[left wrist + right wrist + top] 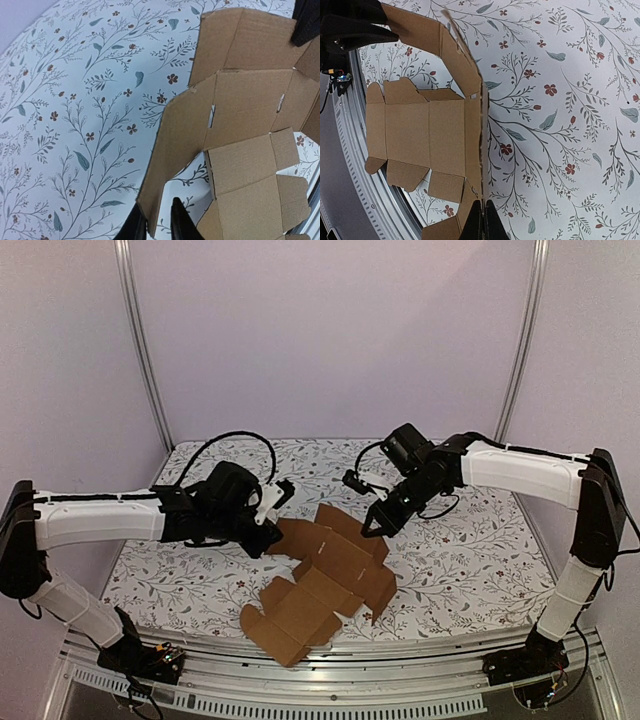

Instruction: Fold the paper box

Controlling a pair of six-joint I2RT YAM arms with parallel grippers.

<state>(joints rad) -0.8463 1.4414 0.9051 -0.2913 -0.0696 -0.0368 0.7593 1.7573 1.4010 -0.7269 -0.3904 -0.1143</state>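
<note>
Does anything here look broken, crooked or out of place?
Nothing looks damaged or spilled. The paper box is only part folded: far flaps tilt up where the left gripper and right gripper meet its edges, while the near part lies on the table.

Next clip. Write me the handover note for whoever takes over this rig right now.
Left hand: fingers straddle a flap's edge, slightly apart; grip uncertain.
Right hand: shut on the edge of another flap, which stands upright.
The paper box: on the table between the arms, mostly an open sheet.
Done: two flaps raised at the hands; no walls locked.
Left: fold up the walls, tuck the tabs, close the box.
</note>
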